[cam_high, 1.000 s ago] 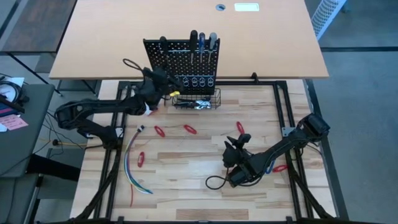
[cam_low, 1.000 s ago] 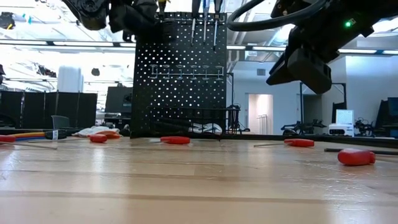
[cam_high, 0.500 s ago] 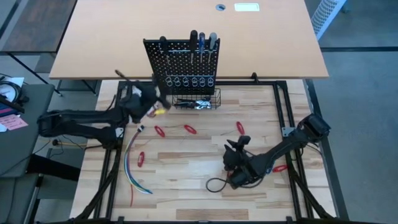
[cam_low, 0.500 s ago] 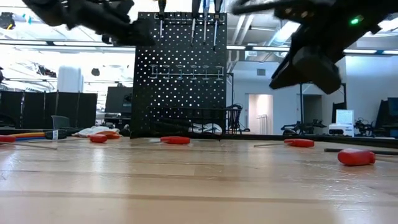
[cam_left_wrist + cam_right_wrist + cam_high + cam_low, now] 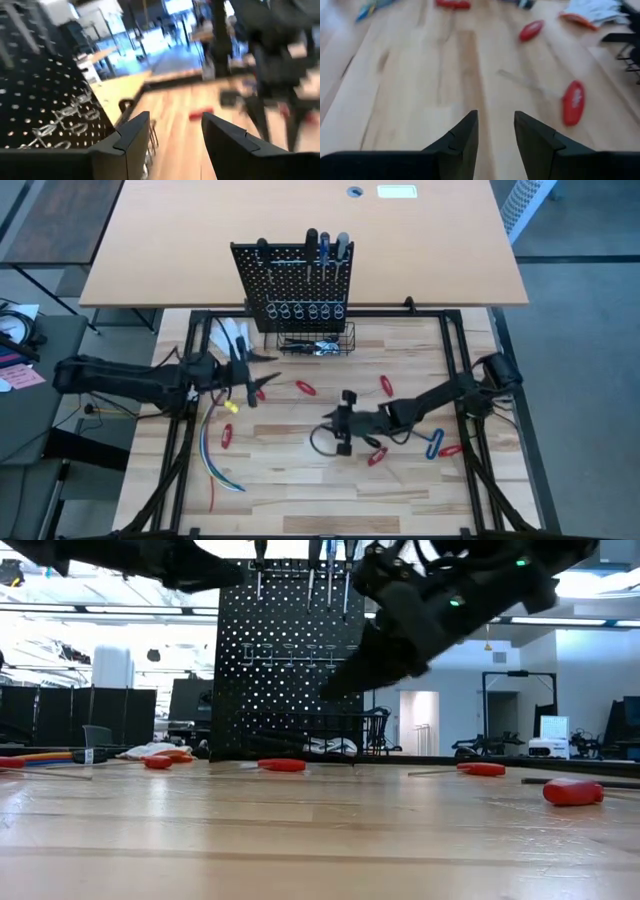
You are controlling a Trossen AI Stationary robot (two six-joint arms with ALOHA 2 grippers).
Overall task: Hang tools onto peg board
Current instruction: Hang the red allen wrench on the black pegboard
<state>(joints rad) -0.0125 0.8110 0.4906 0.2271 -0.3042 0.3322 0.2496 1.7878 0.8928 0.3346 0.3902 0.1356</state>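
Observation:
The black peg board (image 5: 290, 268) stands upright at the table's far side, with several screwdrivers (image 5: 325, 246) hanging on it and a wire basket (image 5: 318, 340) at its foot. Red-handled tools lie flat on the table (image 5: 305, 388) (image 5: 386, 385) (image 5: 226, 435) (image 5: 377, 456), and a blue hex key lies at the right. My left gripper (image 5: 252, 377) is open and empty in front of the board's left side, above a red tool (image 5: 257, 391). My right gripper (image 5: 338, 425) is open and empty over the table's middle, pointing left.
A white glove (image 5: 232, 333) lies left of the basket. A bundle of coloured wires (image 5: 210, 450) lies at the near left. A tan tabletop (image 5: 300, 220) stands behind the board. Bare wood (image 5: 290, 490) shows along the near edge.
My left gripper has drawn back from the peg board toward the table's near edge and gone down over the red tools. My right gripper has gone toward the table's left edge and turned to point left, uncovering a red tool and the blue hex key.

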